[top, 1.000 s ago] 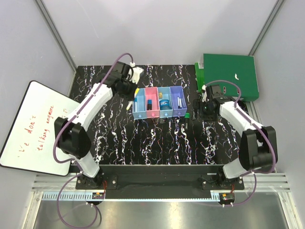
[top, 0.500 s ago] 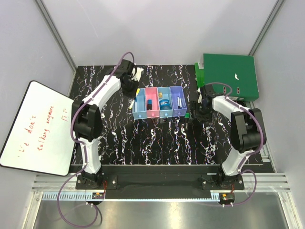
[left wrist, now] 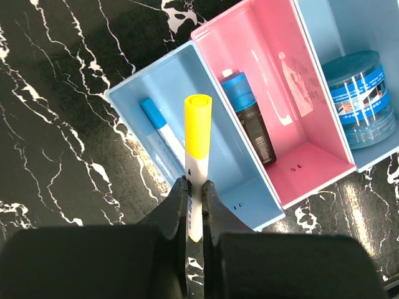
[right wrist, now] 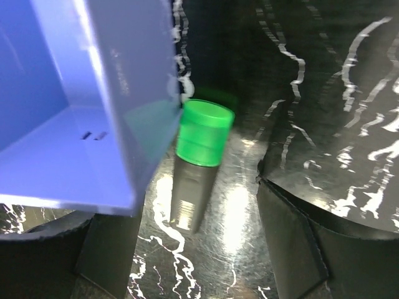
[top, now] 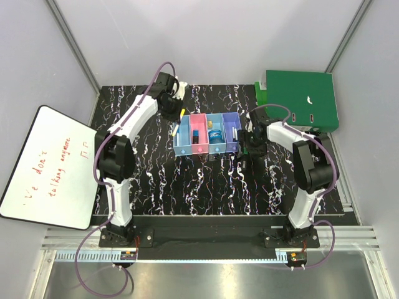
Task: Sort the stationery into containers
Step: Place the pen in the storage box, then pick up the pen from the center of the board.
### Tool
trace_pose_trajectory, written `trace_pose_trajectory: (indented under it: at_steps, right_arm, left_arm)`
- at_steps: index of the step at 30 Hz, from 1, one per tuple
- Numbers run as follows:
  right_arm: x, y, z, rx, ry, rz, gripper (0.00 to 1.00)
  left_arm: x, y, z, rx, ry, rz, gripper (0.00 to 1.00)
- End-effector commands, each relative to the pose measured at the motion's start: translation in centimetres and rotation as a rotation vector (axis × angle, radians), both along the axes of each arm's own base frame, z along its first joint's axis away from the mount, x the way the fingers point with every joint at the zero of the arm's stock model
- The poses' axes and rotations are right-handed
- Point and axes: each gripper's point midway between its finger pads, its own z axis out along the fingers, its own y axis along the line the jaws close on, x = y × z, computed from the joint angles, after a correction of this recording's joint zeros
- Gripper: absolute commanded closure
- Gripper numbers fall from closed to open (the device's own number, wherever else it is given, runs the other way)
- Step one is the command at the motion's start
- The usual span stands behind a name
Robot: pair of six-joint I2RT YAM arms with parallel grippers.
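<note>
Above the leftmost light-blue plastic bin (left wrist: 234, 171), pinched a yellow-capped white pen (left wrist: 197, 134) in tight-closed left jaws; at 4 o'clock from the purple plastic bin (right wrist: 115, 75), straddled a green-capped dark marker (right wrist: 198, 162) with wide-spread right jaws.

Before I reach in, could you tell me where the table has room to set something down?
Widest bare patch: the near half of the table, in front of the row of bins. A narrower strip lies behind the bins, left of the green folder. Crowded: right of the purple bin, where the right gripper straddles the green-capped marker.
</note>
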Motion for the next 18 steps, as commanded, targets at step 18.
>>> trace_pose_trajectory:
  at_steps: [18]
  right_arm:
    - [0.0, 0.5, -2.7, -0.132, -0.002, 0.061, 0.50]
  left_arm:
    - [2.3, -0.5, 3.0, -0.087, -0.091, 0.010, 1.00]
